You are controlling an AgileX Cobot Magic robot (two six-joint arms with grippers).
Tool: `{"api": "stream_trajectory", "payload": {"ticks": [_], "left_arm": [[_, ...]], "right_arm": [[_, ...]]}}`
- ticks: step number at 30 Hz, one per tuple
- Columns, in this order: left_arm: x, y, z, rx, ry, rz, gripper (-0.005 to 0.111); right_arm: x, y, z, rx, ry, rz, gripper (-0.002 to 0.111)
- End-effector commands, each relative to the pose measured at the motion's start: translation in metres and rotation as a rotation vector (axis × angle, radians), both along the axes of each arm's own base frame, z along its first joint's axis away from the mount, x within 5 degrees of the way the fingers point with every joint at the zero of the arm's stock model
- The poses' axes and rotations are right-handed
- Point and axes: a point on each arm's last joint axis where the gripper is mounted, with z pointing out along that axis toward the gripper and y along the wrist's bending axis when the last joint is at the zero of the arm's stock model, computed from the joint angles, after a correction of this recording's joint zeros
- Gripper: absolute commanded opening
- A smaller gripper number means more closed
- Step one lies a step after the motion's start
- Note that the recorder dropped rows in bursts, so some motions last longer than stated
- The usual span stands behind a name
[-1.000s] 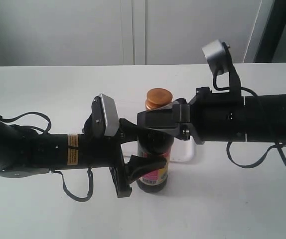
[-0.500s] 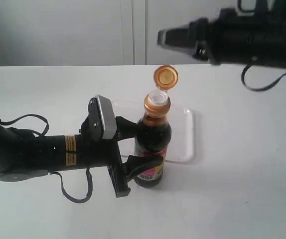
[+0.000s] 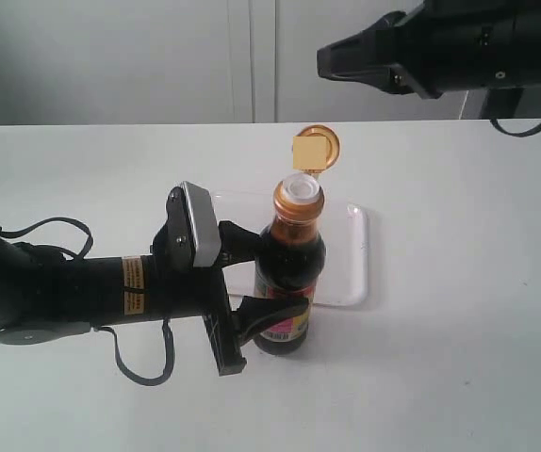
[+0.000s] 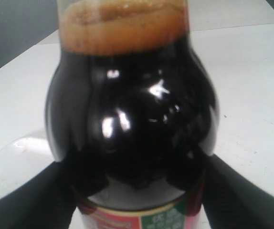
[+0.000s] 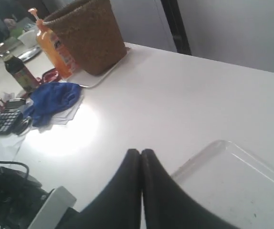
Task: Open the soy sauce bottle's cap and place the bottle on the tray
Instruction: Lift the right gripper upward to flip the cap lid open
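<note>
The soy sauce bottle [image 3: 289, 273] stands upright on the table just in front of the white tray [image 3: 353, 264]. Its orange cap [image 3: 315, 149] is flipped up on its hinge, baring the white spout [image 3: 300, 189]. My left gripper [image 3: 275, 282] is shut on the bottle's body; the dark bottle [image 4: 132, 119] fills the left wrist view between my black fingers [image 4: 41, 195]. My right gripper [image 3: 325, 62] hovers high above and right of the bottle, shut on nothing; its fingertips [image 5: 141, 153] press together above the tray's corner [image 5: 232, 181].
In the right wrist view a woven basket [image 5: 89, 36], an orange bottle [image 5: 56, 47], a blue cloth [image 5: 53, 100], a calculator [image 5: 5, 121] and a small dark bottle [image 5: 17, 71] sit on a far table area. White wall panels stand behind the table.
The cap went from closed to flipped open. My right gripper left the cap, rose high and drifted slightly right. The left gripper kept holding the bottle.
</note>
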Motion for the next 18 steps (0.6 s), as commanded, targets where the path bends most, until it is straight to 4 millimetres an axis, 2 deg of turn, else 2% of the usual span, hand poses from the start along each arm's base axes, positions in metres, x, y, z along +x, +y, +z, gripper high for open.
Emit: {"api": "stream_trajectory", "payload": {"ticks": [1,8,18], "left_arm": [[-0.003,0.001,-0.002,0.031,-0.006,-0.012,0.0],[-0.003,0.001,-0.002,0.03,-0.006,-0.01,0.0],[-0.002,0.001,-0.002,0.026,0.002,-0.003,0.0]], "right_arm": [[0.0,-0.008,0.007,-0.057,-0.045,-0.084,0.0],[0.002,-0.019,0.0,-0.284,-0.133,-0.128,0.0],[0.003,-0.041,-0.018,-0.607,-0.068,-0.197,0.0]]}}
